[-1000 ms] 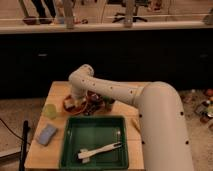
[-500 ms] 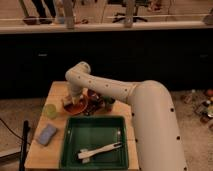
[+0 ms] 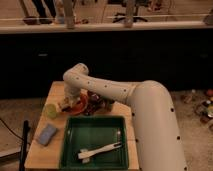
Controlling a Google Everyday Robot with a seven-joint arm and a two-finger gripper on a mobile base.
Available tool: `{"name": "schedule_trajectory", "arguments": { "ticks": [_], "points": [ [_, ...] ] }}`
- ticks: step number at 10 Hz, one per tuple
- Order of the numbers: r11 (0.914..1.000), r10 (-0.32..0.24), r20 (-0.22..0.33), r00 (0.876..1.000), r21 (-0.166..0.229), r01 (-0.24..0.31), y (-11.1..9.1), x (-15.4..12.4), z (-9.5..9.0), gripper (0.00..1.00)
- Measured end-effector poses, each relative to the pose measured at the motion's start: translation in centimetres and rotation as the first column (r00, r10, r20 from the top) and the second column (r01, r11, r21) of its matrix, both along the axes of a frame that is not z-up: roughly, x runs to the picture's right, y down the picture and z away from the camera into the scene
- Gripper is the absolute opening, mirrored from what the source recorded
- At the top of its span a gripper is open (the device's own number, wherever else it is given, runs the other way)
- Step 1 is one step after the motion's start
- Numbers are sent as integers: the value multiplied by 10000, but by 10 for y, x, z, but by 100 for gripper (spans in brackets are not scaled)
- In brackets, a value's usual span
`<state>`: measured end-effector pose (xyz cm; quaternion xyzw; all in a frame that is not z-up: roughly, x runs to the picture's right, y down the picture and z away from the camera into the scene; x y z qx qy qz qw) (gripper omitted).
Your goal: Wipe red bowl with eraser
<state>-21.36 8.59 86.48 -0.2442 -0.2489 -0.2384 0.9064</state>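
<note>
Wiping apparently under way, completion not confirmable. Gripper (image 3: 66, 102) down at left edge of red bowl (image 3: 77, 104), near table's back left. Eraser not made out; gripper shut, whether on something thin cannot be told. Elsewhere: yellow-green cup (image 3: 51, 110), blue-grey pad (image 3: 47, 133), green tray (image 3: 95, 142) holding white brush (image 3: 99, 150). Wooden table (image 3: 37, 150); dark counter behind.

gripper (image 3: 66, 102) over red bowl (image 3: 79, 104) left rim — tray (image 3: 70, 150) in front — cup (image 3: 50, 110) left

One raised camera faces down over the gripper (image 3: 66, 104) and table (image 3: 36, 152)
</note>
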Motion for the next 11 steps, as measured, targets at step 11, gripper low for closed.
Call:
{"name": "schedule_trajectory", "arguments": {
  "ticks": [11],
  "points": [
    [9997,82,-884,9961,-226,-102,-3,42,22,3]
  ]
}}
